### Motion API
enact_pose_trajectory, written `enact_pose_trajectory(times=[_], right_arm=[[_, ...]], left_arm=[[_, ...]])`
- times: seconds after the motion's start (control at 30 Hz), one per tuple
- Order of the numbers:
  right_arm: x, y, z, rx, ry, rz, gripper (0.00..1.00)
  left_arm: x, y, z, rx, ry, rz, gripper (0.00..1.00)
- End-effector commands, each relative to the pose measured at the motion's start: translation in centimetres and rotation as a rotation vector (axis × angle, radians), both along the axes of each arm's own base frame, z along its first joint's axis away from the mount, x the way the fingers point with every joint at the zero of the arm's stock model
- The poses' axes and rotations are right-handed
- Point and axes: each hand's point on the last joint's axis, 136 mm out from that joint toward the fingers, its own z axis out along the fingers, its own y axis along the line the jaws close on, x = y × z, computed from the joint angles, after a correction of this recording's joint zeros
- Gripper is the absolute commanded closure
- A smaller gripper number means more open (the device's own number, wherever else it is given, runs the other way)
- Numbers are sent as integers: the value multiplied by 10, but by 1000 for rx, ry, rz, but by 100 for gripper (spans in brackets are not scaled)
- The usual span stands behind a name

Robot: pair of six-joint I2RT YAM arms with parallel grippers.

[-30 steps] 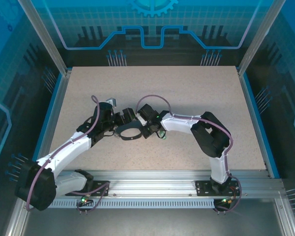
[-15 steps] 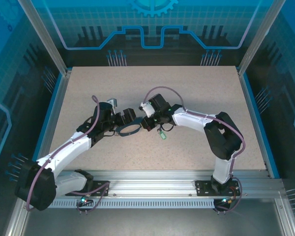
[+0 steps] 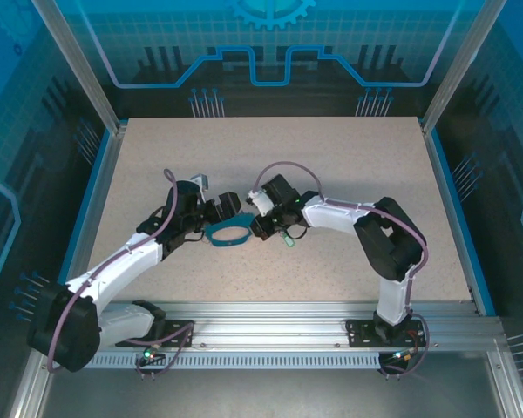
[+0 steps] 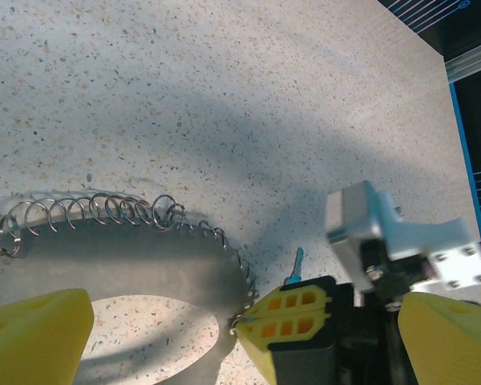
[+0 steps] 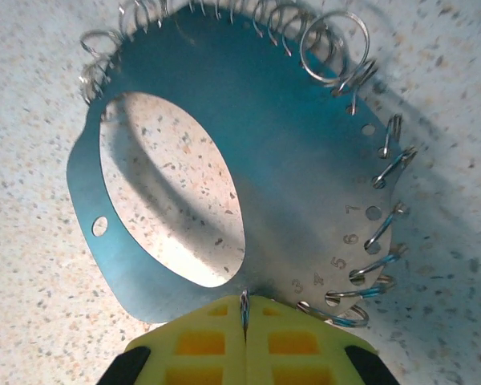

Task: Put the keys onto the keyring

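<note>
The keyring (image 5: 305,184), a teal-tinted band fringed with wire links, sits on the speckled table (image 3: 331,157) toward 8 o'clock of its centre, with bare tabletop showing inside the loop. The right gripper (image 5: 244,309), at the loop's 3 o'clock, is pinched together on a thin wire link at the band's edge, while the left gripper (image 3: 216,216), at 10 o'clock, stands spread wide. The key (image 3: 288,240) with its green tag is just beside the right gripper at 4 o'clock, apart from the loop.

I see the speckled beige table (image 3: 349,157) bearing the keyring (image 3: 227,243) near its middle, the green-tagged key (image 3: 288,240) lying just to its right.
</note>
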Motion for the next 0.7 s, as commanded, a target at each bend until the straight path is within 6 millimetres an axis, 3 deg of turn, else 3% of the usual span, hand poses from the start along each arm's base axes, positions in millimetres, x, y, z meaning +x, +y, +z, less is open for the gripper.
enact_pose_trajectory(times=[0.0, 0.1, 0.3, 0.5, 0.67], right_arm=[[-12, -5, -26, -79, 26, -8, 100], [-15, -7, -32, -96, 34, -21, 99], [-16, -11, -34, -100, 40, -38, 78], [-17, -15, -23, -78, 28, -71, 67], [-18, -22, -8, -38, 16, -129, 64]], left_arm=[[3, -5, 5, -20, -13, -21, 1], [3, -5, 4, -20, -10, -21, 1], [2, -5, 3, -23, -8, -21, 1], [2, -5, 3, -26, -6, -22, 1], [1, -5, 5, -28, -10, -23, 1]])
